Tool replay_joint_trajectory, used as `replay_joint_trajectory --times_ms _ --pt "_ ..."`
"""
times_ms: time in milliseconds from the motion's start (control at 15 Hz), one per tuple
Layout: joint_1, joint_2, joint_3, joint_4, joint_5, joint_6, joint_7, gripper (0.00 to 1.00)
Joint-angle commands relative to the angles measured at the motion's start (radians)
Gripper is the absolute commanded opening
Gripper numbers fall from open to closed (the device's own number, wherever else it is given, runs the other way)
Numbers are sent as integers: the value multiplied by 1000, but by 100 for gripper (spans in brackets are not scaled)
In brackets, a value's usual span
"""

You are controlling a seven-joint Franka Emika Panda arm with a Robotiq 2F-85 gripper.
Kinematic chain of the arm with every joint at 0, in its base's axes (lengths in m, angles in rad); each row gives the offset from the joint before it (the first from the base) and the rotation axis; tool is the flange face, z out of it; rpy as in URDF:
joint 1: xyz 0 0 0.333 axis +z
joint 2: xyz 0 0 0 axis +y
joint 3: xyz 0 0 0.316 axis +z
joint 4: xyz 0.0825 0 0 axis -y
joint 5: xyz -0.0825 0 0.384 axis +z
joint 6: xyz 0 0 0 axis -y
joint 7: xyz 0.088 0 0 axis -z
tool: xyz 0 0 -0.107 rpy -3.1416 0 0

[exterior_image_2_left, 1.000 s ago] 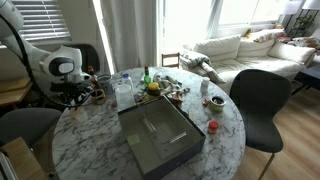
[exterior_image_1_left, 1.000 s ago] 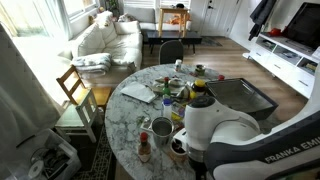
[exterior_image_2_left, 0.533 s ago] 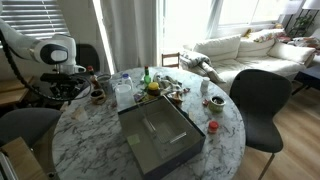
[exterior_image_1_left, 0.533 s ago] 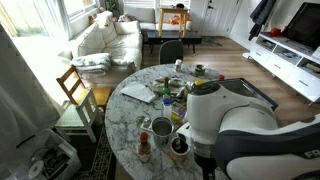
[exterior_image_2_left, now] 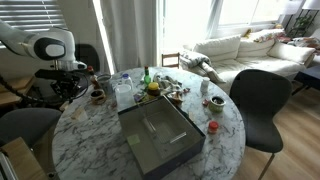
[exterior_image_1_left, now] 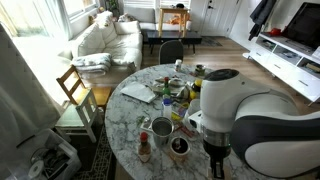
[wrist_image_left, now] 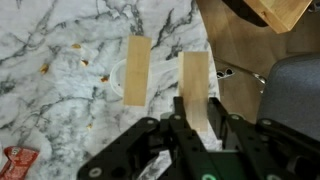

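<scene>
Wrist view: my jaws hold a wooden block over the marble counter; a faint pale ring lies flat beneath.

Home living room, sofa, television

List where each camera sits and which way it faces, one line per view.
Exterior view: behind the arm, facing across the marble table toward the sofa; the arm's white body fills the foreground.
Exterior view: across the table, facing the grey tray; the arm stands far left.
Wrist view: looks straight down at the table's edge; the gripper shows, holding a wooden block.
Shared: both exterior views show table, sofa and arm.
</scene>
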Motion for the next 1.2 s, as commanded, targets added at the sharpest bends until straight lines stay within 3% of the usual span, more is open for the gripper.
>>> replay_joint_trajectory --times_ms 0,133,200,1133 --pt "13 0 -13 2 1 -3 2 30" --pt "13 0 -13 1 1 -3 5 30" --pt "13 0 -13 1 1 -3 6 7" --pt "-5 -16 -62 -91 0 101 -1 7"
